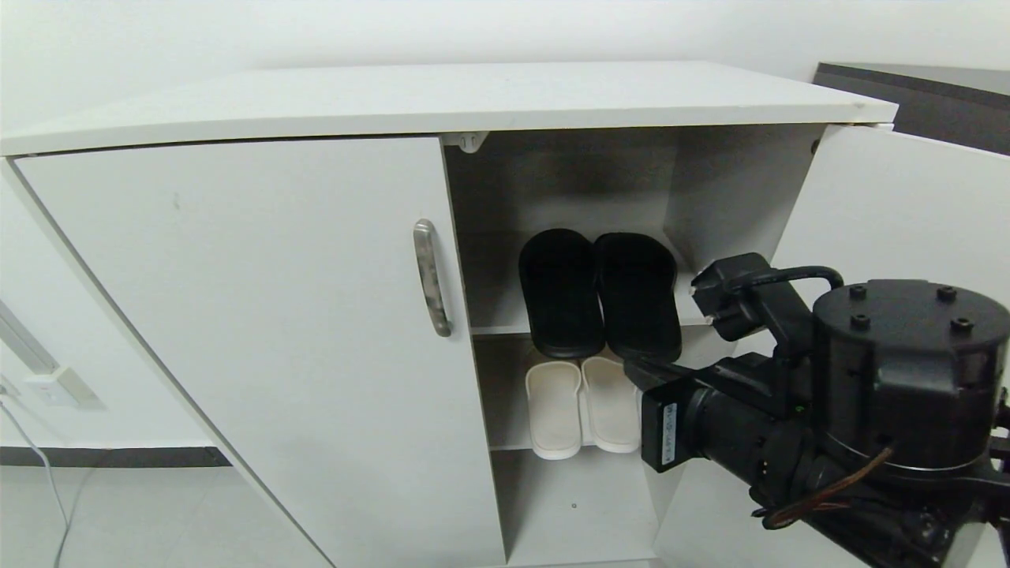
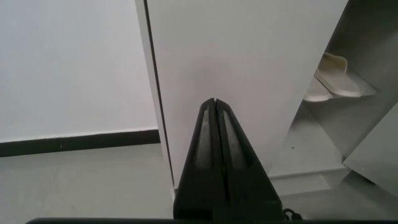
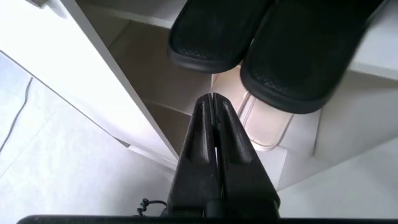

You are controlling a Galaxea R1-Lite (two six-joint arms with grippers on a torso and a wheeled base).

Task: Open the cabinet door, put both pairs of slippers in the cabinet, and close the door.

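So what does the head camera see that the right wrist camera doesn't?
The head camera adds the cabinet's top and the metal handle on the closed left door.

The right wrist camera adds a close look at its own claw. It is shut and sits just in front of the overhanging ends of the black slippers.

Both share the black slippers on the upper shelf and the white slippers on the shelf below, in the cabinet's open side.

White wall socket (image 1: 61, 386) on wall, cable (image 1: 43, 464) hanging below; black baseboard (image 1: 110, 456).
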